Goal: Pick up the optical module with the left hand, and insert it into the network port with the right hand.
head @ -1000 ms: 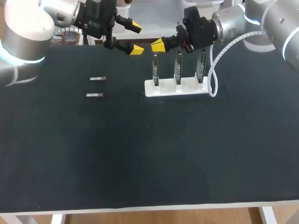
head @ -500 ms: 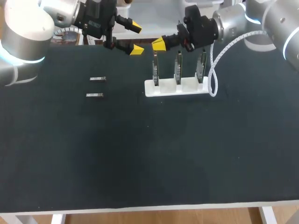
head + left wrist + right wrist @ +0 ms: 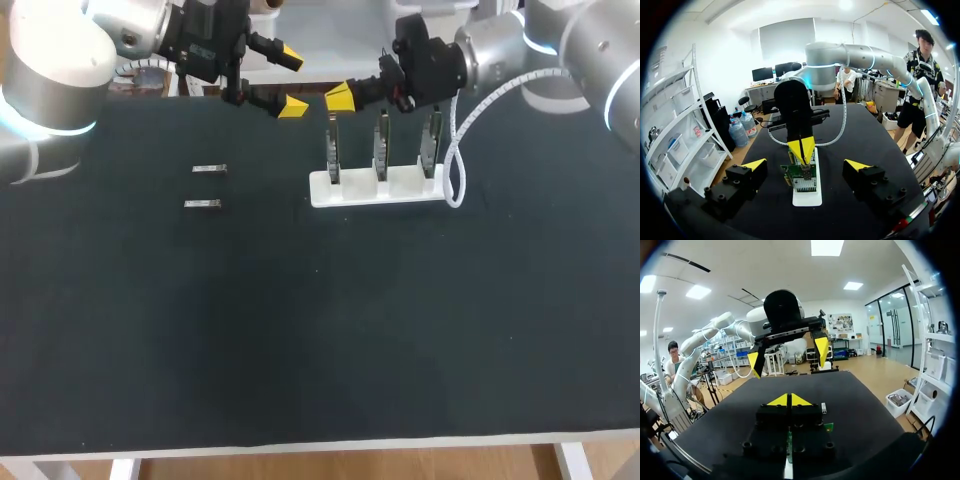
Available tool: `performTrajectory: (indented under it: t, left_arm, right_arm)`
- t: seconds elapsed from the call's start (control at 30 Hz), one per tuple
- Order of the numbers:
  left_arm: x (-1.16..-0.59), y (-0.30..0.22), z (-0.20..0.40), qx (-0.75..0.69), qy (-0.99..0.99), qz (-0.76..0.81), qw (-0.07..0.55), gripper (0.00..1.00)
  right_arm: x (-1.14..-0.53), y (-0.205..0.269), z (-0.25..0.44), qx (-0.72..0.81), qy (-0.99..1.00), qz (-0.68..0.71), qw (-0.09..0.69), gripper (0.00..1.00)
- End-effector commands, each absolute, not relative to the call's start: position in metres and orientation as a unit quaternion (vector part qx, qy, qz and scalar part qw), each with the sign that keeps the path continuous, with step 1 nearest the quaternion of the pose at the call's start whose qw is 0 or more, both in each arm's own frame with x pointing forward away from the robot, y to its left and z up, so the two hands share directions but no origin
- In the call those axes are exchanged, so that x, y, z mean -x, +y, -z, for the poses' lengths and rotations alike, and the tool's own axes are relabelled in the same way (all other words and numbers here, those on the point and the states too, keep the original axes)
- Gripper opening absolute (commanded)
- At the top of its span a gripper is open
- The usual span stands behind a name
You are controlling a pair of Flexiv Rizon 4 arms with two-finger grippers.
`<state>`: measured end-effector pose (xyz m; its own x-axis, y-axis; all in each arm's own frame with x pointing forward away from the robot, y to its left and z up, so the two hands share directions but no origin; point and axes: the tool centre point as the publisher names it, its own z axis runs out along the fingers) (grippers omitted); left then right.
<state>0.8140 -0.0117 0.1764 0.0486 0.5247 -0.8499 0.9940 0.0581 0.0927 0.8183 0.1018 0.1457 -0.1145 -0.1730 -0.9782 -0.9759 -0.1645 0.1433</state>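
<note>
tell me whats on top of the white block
Three upright green circuit boards stand in a row on the white rectangular holder block. The right claw, shut, hangs near the leftmost board's top. How the boards' lower edges seat in it is hidden.

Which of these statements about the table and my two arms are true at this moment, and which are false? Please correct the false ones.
1. The left gripper is open and holds nothing. True.
2. Two optical modules lie flat on the table. True.
3. The right gripper is wide open. False: its yellow tips are closed together, with nothing seen between them.
4. The white holder carries five upright boards. False: it carries three.
5. The optical modules touch the white holder. False: they lie apart from it, toward the left arm's side.
</note>
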Motion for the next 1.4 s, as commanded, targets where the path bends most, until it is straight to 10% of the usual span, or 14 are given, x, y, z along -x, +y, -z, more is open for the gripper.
performTrajectory:
  t: [0.03, 1.4]
  left_arm:
    - [-0.813, -0.012, -0.177, -0.614, 0.619, 0.304, 0.384, 1.0]
    - [-0.813, -0.012, -0.177, -0.614, 0.619, 0.304, 0.384, 1.0]
  right_arm:
    - [-0.827, 0.102, -0.142, 0.563, 0.5, -0.556, 0.352, 0.0]
    - [-0.802, 0.048, -0.18, 0.564, 0.513, -0.508, 0.4, 0.0]
